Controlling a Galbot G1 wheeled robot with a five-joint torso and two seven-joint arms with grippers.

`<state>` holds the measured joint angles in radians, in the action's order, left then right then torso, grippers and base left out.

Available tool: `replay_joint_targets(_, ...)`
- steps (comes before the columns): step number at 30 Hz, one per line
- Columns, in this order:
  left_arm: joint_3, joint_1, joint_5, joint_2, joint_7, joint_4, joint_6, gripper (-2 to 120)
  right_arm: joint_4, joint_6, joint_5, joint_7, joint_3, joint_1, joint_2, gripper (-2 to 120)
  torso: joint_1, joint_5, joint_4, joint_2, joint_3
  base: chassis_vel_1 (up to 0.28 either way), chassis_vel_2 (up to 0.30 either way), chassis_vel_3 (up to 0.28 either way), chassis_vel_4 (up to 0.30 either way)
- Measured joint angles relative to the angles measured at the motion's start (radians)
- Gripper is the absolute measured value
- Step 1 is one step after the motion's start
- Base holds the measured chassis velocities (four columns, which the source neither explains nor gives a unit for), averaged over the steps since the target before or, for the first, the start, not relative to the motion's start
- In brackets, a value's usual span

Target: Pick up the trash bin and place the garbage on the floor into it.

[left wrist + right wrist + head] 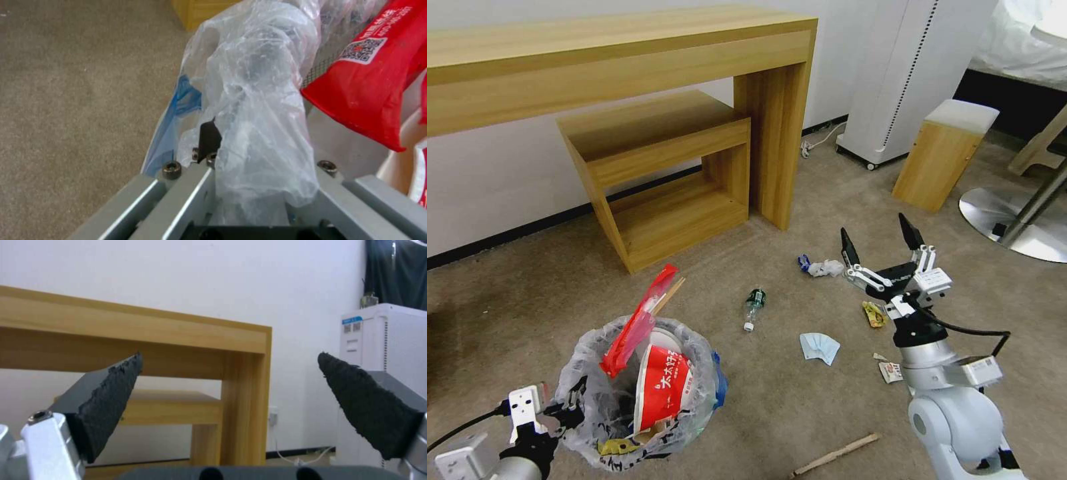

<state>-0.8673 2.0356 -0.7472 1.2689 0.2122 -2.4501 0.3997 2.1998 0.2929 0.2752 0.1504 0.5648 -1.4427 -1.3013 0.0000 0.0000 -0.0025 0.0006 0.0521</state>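
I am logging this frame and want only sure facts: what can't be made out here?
- Head view: the trash bin has its black wall wrapped in its bag; the red-white paper bowl covers whatever lies deeper inside.
- Left wrist view: the left gripper, shut on the bin rim, has one finger under crinkled plastic.
- Head view: print on the small bottle and yellow wrapper is too small.
- Right gripper: open, empty.

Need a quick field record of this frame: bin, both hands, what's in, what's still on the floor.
trash bin: held at its rim by left hand, shut on it
in bin: red-white paper bowl, red wrapper
right hand: open, empty, raised above carpet
on floor: bottle, blue mask, tissue, yellow wrapper, wooden stick
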Motion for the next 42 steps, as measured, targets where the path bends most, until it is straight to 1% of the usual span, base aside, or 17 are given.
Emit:
replay_joint_targets(7,0.003,-0.002,0.011,0.001,-0.006,-0.002,0.000,1,-0.001,-0.009,0.008,-0.027,0.007,-0.013,-0.012,100,0.000,0.0000,0.0000,0.000,0.000,0.000,0.000,0.000,0.000)
replay_joint_targets(14,0.001,0.002,0.012,0.003,-0.004,-0.009,0.000,1,0.000,-0.020,-0.010,-0.033,-0.012,-0.038,-0.029,100,0.000,0.0000,0.0000,0.000,0.000,0.000,0.000,0.000,0.000)
replay_joint_targets(23,0.001,0.008,0.016,0.005,-0.002,-0.014,0.000,1,-0.006,-0.036,-0.015,-0.040,-0.035,-0.045,-0.029,100,0.000,-0.0001,0.0000,0.000,0.000,0.000,0.000,0.000,0.000)
replay_joint_targets(27,0.001,0.012,0.022,0.007,-0.002,-0.015,0.000,1,-0.014,-0.055,-0.024,-0.062,-0.050,-0.045,-0.023,100,0.000,0.0000,0.0000,0.000,0.000,-0.059,-0.068,-0.058,-0.059)
replay_joint_targets(31,0.001,0.015,0.026,0.008,-0.002,-0.016,0.000,1,-0.015,-0.090,-0.021,-0.096,-0.067,-0.045,-0.013,100,0.000,0.0000,0.0000,0.000,0.000,-0.071,-0.085,-0.092,-0.073)
replay_joint_targets(33,0.001,0.017,0.031,0.010,-0.003,-0.016,0.000,1,-0.019,-0.136,-0.017,-0.132,-0.087,-0.042,0.004,100,0.000,0.0000,-0.0002,0.000,0.000,-0.072,-0.091,-0.067,-0.080)
replay_joint_targets(35,0.002,0.020,0.036,0.015,-0.005,-0.016,0.000,1,-0.022,-0.166,0.021,-0.152,-0.111,-0.037,0.024,100,0.000,0.0002,-0.0001,0.000,0.000,-0.081,-0.122,-0.081,-0.085)
replay_joint_targets(39,0.003,0.021,0.040,0.019,-0.007,-0.016,0.001,1,-0.024,-0.190,0.058,-0.155,-0.129,-0.031,0.041,100,0.000,0.0001,0.0001,0.000,0.000,-0.114,-0.106,-0.082,-0.102)
replay_joint_targets(42,0.002,0.023,0.045,0.021,-0.018,-0.016,0.001,1,-0.025,-0.231,0.089,-0.173,-0.150,-0.022,0.057,100,0.000,0.0000,-0.0003,0.000,0.000,-0.124,-0.106,-0.108,-0.124)
